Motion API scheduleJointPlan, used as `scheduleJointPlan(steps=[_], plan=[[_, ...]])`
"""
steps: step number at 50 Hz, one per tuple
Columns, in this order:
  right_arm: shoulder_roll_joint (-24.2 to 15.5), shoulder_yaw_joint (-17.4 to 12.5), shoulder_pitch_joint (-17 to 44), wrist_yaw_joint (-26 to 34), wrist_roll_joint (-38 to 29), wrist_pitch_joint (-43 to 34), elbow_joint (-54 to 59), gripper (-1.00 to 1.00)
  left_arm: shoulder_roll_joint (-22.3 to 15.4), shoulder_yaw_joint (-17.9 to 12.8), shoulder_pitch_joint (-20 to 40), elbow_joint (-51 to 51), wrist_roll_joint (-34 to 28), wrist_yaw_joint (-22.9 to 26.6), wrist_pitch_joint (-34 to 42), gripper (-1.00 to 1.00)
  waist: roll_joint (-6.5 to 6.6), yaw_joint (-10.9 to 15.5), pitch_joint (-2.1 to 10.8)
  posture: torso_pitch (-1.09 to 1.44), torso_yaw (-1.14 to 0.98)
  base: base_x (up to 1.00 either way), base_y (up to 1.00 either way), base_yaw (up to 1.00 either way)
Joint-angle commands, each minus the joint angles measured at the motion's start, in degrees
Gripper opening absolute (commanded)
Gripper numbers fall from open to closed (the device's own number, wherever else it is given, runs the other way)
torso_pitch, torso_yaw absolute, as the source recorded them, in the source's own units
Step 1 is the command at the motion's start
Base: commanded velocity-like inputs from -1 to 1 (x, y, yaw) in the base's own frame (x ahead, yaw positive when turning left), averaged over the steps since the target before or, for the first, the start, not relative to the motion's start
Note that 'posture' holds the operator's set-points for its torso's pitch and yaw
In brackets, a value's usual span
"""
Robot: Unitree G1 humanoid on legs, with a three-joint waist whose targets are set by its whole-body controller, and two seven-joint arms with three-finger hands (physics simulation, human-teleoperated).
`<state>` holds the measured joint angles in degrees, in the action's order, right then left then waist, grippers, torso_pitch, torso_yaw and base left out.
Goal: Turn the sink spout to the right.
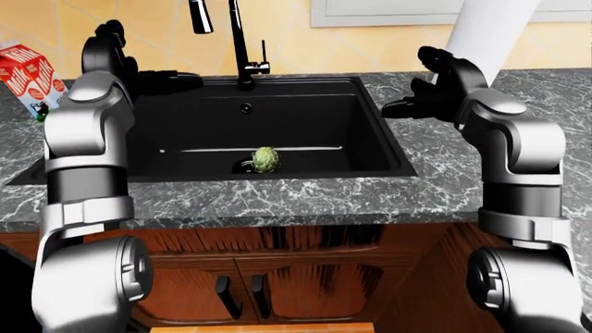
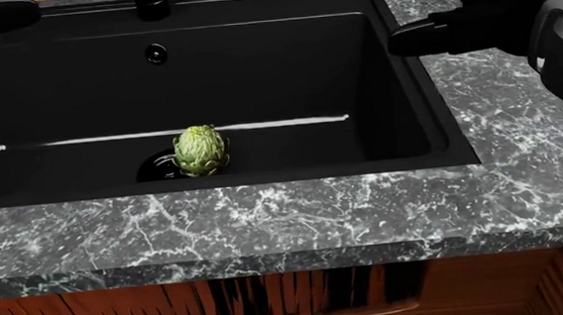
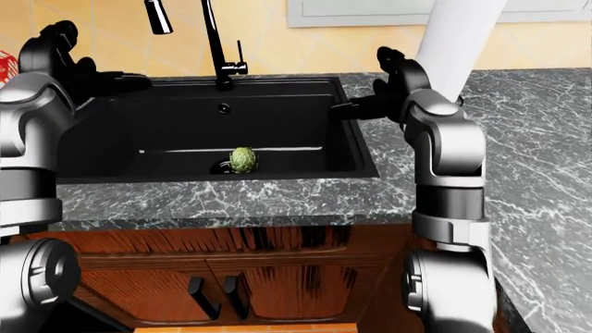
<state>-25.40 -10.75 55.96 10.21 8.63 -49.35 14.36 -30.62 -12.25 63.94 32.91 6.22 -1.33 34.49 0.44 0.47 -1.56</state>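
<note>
Left-eye view: spout untouched, hanging left of the faucet post; both robot hands spread, empty. Reach right robot hand to spout, push rightward.

An artichoke lies in the sink, the spout above its upper-left.

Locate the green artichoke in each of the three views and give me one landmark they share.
Left-eye view: the artichoke sits low in the sink basin, just left of picture centre, beside the drain.
Head view: just left of centre, by the drain.
Right-eye view: left of centre, by the drain.
Shared landmark: the round overflow hole on the basin wall, above the artichoke.
</note>
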Motion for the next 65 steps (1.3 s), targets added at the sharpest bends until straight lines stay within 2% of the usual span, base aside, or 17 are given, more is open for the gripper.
scheduleJointPlan(steps=[1,3,8,15,21,31,35,36,38,41,45,49,51,58,59,61,65], plan=[[-1.4,-0.8,3.3,-0.2,-0.5,1.1,-1.8,1.0,-0.4,0.2,2.6,-1.9,-0.4,0.4,-1.2,1.0,-0.54,-0.2,1.31,0.0,0.0,0.12,0.0,0.0],[-1.5,-0.5,4.0,-0.1,-0.8,0.6,-1.9,1.0,-0.6,0.2,2.9,-2.2,-0.7,0.6,-0.8,1.0,-2.31,0.1,1.02,0.0,0.0,0.14,0.0,0.0],[-1.4,-0.3,4.7,0.4,-1.5,0.8,-1.1,1.0,-0.4,0.4,3.3,-1.6,-1.4,0.8,-0.9,1.0,-3.27,-0.3,0.28,0.0,0.0,0.2,0.0,0.0],[-1.3,-0.2,5.5,0.8,-2.1,0.3,-0.7,1.0,-0.4,0.3,3.9,-1.4,-2.1,1.0,-0.5,1.0,-0.21,-0.5,-0.39,0.0,0.0,0.22,0.0,0.0],[-1.0,-0.2,5.6,1.0,-2.4,0.2,-1.0,1.0,-0.8,0.0,3.6,1.0,-2.4,1.0,-2.3,1.0,5.46,-1.3,1.41,0.0,0.0,0.22,0.0,0.0],[-1.4,-0.1,6.5,1.5,-3.0,-0.9,-1.3,1.0,-2.1,0.0,6.5,9.1,-2.7,0.8,-6.2,1.0,0.54,-0.2,1.16,0.0,0.0,0.22,0.0,0.0],[-1.9,-0.1,7.7,1.8,-3.3,-1.4,-0.7,1.0,-2.8,0.0,8.0,13.1,-3.1,0.8,-8.3,1.0,-4.69,0.7,1.88,0.0,0.0,0.24,0.0,0.0],[-2.0,0.0,8.1,1.9,-3.4,-1.5,-0.4,1.0,-3.0,0.0,8.2,13.6,-3.1,0.8,-8.5,1.0,-2.36,0.3,1.18,0.0,0.0,0.28,0.0,0.0],[-2.4,0.2,9.5,2.2,-3.7,-1.4,0.9,1.0,-3.1,0.1,8.6,13.9,-3.1,0.8,-8.4,1.0,-3.68,0.2,0.6,0.0,0.0,0.28,0.0,0.0],[-2.9,0.4,11.4,2.6,-4.3,-0.2,3.9,1.0,-2.9,0.3,8.8,13.7,-3.2,0.8,-8.2,1.0,-2.19,-0.3,1.16,0.0,0.0,0.29,0.0,0.0],[-3.6,0.8,13.9,3.4,-5.4,0.7,7.6,1.0,-2.9,0.4,8.9,13.7,-3.4,0.8,-8.2,1.0,0.56,-1.1,-0.29,0.0,0.0,0.37,0.0,0.0],[-4.2,1.1,16.0,4.3,-6.6,1.2,10.6,1.0,-3.1,0.3,8.7,14.2,-3.6,0.9,-8.7,1.0,5.37,-1.9,1.64,0.0,0.0,0.38,0.0,0.0],[-4.5,1.2,17.1,4.6,-7.3,1.7,12.6,1.0,-3.1,0.3,8.7,14.4,-3.7,0.9,-8.8,1.0,4.99,-1.8,0.5,0.0,0.0,0.38,0.0,0.0],[-4.5,1.3,18.1,4.9,-8.9,2.7,15.1,1.0,-3.7,-0.2,10.5,17.9,-3.3,1.9,-8.3,1.0,0.78,-0.5,1.12,0.0,0.0,0.38,0.0,0.0],[-4.4,1.2,18.0,5.4,-8.8,2.8,14.8,1.0,-3.8,-0.3,10.2,17.6,-2.4,4.2,-8.6,1.0,-0.59,0.1,-0.41,0.0,0.0,0.0,0.0,0.0],[-4.4,1.1,17.5,5.7,-8.9,2.3,13.8,1.0,-4.0,-0.3,10.5,18.7,-2.4,3.4,-8.9,1.0,-2.98,0.0,1.34,0.0,0.0,0.0,0.0,0.0],[-4.4,0.8,17.0,5.9,-9.1,1.9,12.8,1.0,-4.7,-0.4,10.9,19.4,-2.0,3.5,-9.2,1.0,-3.1,-0.4,1.76,0.0,0.0,0.0,0.0,0.0]])
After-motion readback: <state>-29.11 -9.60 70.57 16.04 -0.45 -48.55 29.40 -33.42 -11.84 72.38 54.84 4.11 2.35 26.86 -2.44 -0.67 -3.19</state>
